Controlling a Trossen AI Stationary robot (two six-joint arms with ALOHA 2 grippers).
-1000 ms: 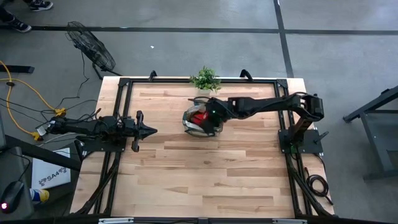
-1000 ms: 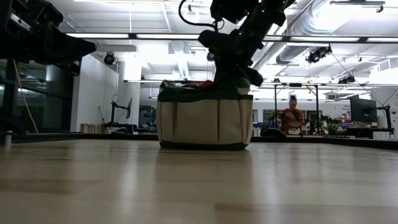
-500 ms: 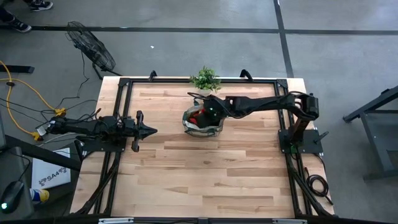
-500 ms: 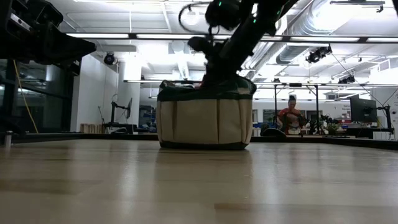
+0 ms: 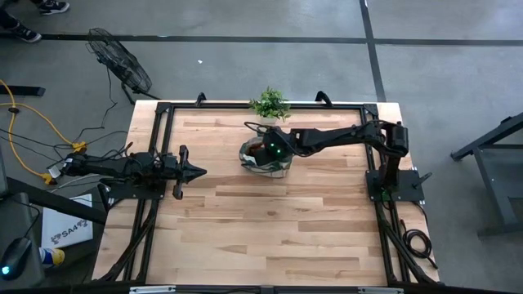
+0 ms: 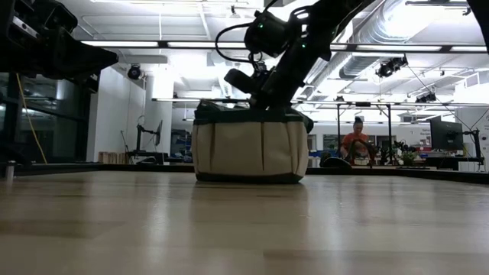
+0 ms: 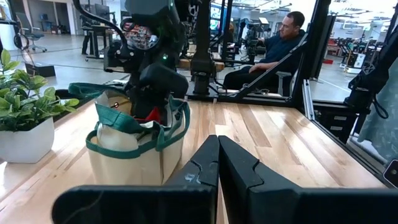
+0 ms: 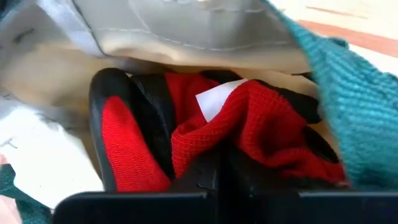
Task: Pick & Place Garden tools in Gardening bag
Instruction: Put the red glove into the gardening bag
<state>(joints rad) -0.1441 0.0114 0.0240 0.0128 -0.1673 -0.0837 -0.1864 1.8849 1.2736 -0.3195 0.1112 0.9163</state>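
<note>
The gardening bag (image 5: 264, 158) stands upright on the wooden table (image 5: 270, 237), just beside the small potted plant (image 5: 269, 103), which is at the table's far edge. The right arm reaches across the table to the bag, and the right gripper (image 5: 260, 153) is down inside the open mouth of the bag; seen from table height, the arm comes from above and disappears behind the bag's dark green rim (image 6: 248, 116). From the right wrist, the two dark fingers (image 8: 217, 174) are pressed together with no gap, and their tips lie against a black and red glove (image 8: 186, 130) that rests inside the bag, on the pale lining (image 8: 56, 81). The red knitted cuff (image 8: 255, 118) is bunched just in front of the fingertips, and a small white tag (image 8: 214, 99) shows on it. I cannot tell whether any fabric is pinched between the fingers; the claw looks simply closed. The other garden tools are not visible on the table around the bag. The left arm waits well apart from the bag, at the table's left edge, and the left gripper (image 5: 196, 171) points toward the bag with its fingers (image 7: 205, 168) closed together and nothing between them. Beyond the bag, in the room, a person (image 7: 273, 50) sits behind the table frame.
</note>
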